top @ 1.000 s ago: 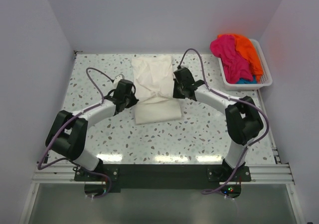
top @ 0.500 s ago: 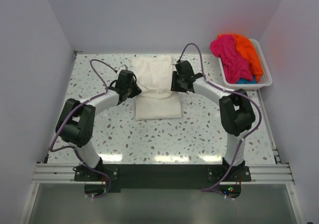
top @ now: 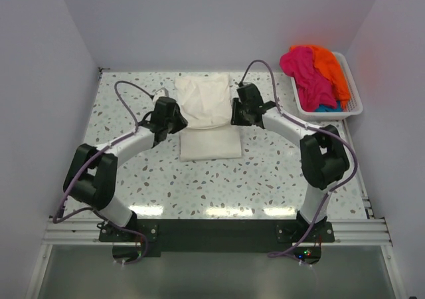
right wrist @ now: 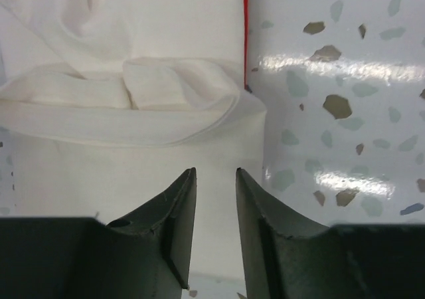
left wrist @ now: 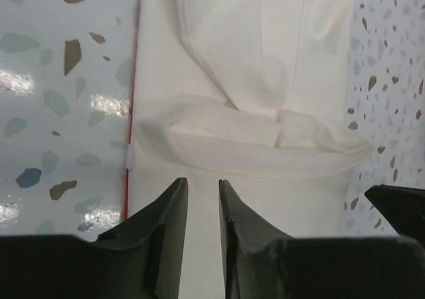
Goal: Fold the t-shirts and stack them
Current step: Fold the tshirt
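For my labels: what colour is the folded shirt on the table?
The t-shirt is cream-white; top external view.

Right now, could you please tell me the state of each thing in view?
cream shirt: folded, lying on the table, not gripped.
left gripper: open, empty, over the cream shirt.
right gripper: open, empty, over the cream shirt.
basket: upright, holding crumpled shirts.
pink shirt: crumpled, unfolded, in the basket.
orange shirt: crumpled, unfolded, in the basket.
teal shirt: mostly buried under the others.

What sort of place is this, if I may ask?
Probably a robotics lab cell: plain pale walls box in a speckled terrazzo-pattern table, with black-and-white robot arms bolted to a metal rail.
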Robot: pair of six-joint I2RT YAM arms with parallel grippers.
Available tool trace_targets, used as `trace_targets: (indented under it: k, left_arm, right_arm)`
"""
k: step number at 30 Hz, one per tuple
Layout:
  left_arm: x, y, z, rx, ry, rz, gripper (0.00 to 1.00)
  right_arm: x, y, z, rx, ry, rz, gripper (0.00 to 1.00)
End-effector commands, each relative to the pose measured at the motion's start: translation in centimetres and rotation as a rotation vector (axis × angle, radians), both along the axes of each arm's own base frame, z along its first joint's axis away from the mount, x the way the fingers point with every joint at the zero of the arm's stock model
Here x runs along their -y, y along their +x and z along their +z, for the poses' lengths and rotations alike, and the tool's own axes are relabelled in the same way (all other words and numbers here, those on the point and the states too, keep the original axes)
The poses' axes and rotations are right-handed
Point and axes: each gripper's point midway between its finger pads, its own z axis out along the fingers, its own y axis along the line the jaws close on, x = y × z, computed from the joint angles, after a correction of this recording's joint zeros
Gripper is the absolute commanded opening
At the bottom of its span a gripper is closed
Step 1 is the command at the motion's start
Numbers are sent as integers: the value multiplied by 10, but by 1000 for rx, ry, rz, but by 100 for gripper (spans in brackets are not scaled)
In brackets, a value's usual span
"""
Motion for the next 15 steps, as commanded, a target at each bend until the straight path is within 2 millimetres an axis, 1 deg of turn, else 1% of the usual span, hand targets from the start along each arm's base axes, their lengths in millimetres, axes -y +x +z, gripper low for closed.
trace_targets:
  k: [1, 2, 3, 4, 5, 6, 7, 8, 9, 13, 14, 15]
  left_arm:
    - [30, -19, -3, 17, 11, -67, 28]
    - [36, -21, -7, 11, 16, -78, 19]
    - [46, -26, -11, 4, 16, -102, 15]
    - [50, -27, -15, -6, 17, -112, 11]
    - [54, -29, -27, -38, 19, -130, 5]
    - [62, -21, -23, -12, -1, -142, 3]
    - [67, -17, -23, -1, -9, -155, 2]
    - [69, -15, -34, -21, 6, -167, 2]
    - [75, -5, -27, -2, 0, -178, 2]
    - [87, 17, -35, 8, 8, -211, 3]
    - [86, 22, -34, 15, 9, -205, 5]
    - [88, 30, -33, 20, 6, -202, 6]
  right_arm:
    - [-26, -16, 5, 37, 26, 70, 32]
    - [-29, -17, 2, 33, 25, 77, 28]
    - [-34, -17, 1, 32, 25, 89, 27]
    - [-36, -16, -8, 12, 21, 94, 26]
    - [-42, -12, -5, 16, 36, 106, 25]
    - [-45, -11, -9, 5, 34, 113, 25]
    - [-48, -9, -10, 2, 38, 117, 25]
    - [-52, -3, -15, -7, 36, 122, 24]
    - [-53, -2, -19, -19, 28, 124, 24]
    - [-61, 11, -26, -28, 25, 128, 24]
    - [-64, 19, -26, -21, 26, 127, 24]
    - [-65, 21, -27, -24, 22, 125, 24]
